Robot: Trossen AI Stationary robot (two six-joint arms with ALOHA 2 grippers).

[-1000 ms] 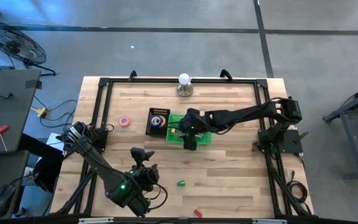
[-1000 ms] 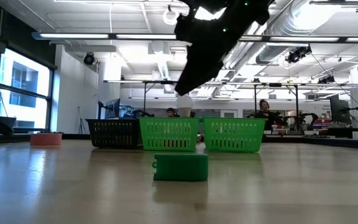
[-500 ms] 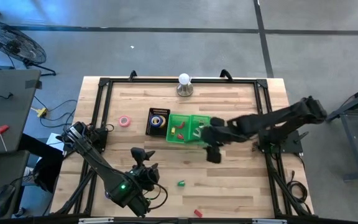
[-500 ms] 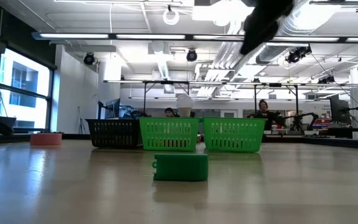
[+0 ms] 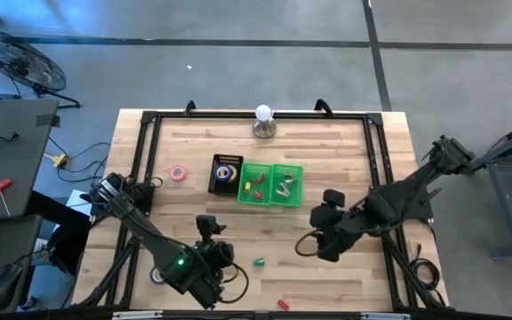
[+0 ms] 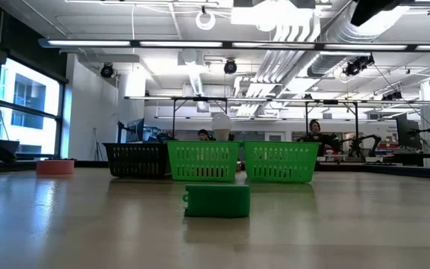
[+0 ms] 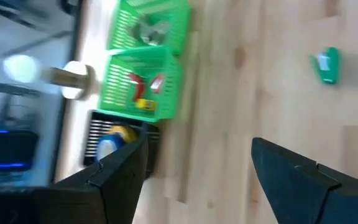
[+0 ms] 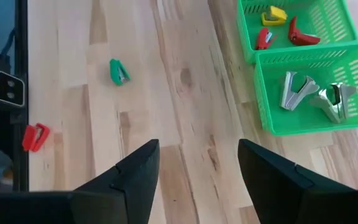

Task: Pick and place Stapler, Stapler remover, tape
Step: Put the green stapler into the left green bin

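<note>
The right gripper (image 5: 313,246) hangs with fingers spread and empty well to the right of the green stapler (image 5: 259,261), the red stapler (image 5: 283,304) farther beyond, so a hasty descent would meet only bare table, while the left gripper (image 5: 204,222) moves open and empty.

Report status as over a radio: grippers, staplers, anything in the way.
Right gripper open, empty, over bare table. Left gripper open, moving above the table left of the green stapler. Green stapler and red stapler still loose. Nothing in the way.
</note>
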